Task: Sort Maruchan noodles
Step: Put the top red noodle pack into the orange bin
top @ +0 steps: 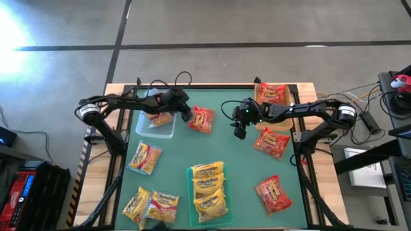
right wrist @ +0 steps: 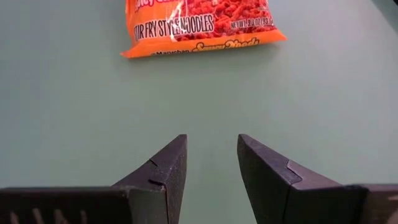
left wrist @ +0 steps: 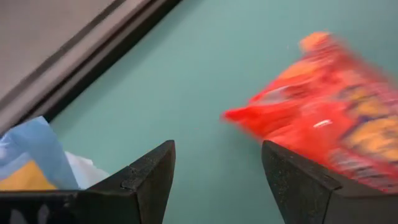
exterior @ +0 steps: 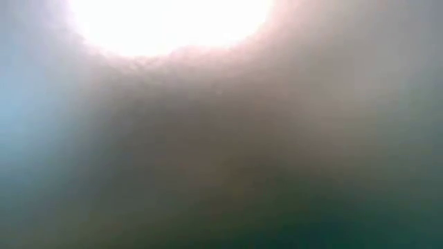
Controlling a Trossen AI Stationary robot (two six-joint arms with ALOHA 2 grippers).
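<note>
Green table (top: 237, 160), yellow packets (top: 209, 186) in green tray (top: 191, 172), both arms' fingers parted, empty.

Both arms are dark, slender and jointed, each with a pale silver-grey ring at its shoulder joint near a bench side edge. Thin black cables loop off the left arm (top: 128, 101). The right arm (top: 302, 109) is alike. The fingers (right wrist: 161, 180) are matt black wedges (each scored with a fine notch).
</note>
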